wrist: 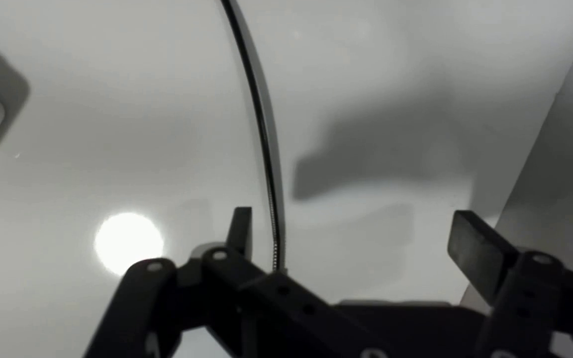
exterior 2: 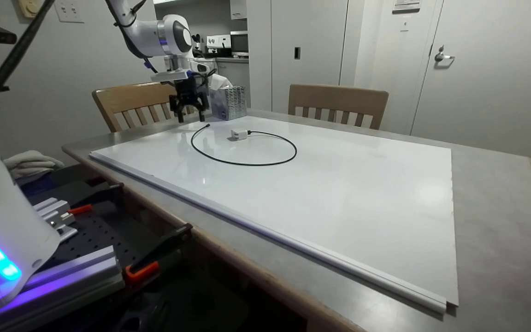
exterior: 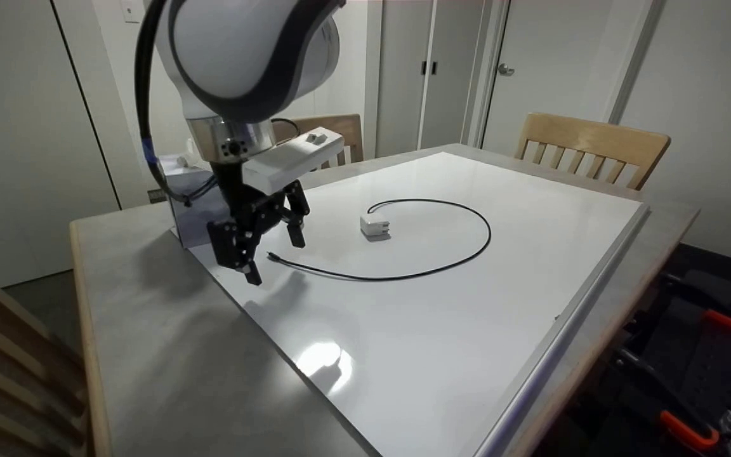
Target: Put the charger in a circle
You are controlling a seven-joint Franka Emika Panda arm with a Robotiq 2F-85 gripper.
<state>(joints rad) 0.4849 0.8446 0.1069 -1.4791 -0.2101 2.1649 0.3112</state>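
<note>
With my hand [exterior 2: 191, 117] spread, I should pinch the cable tip [exterior: 274, 256] low, then curve it right toward the plug [exterior: 374, 225].

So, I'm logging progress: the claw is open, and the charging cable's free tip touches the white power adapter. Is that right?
Not quite: the claw is open, but the charging cable's free tip lies apart from the white power adapter, with a gap between, as both exterior views show.

A white board [exterior 2: 339, 193] is laid on the grey surface [exterior 2: 505, 212]; a patterned tissue box [exterior 2: 235, 102] is stood near one board corner, and wooden chairs [exterior 2: 338, 99] are placed alongside.
</note>
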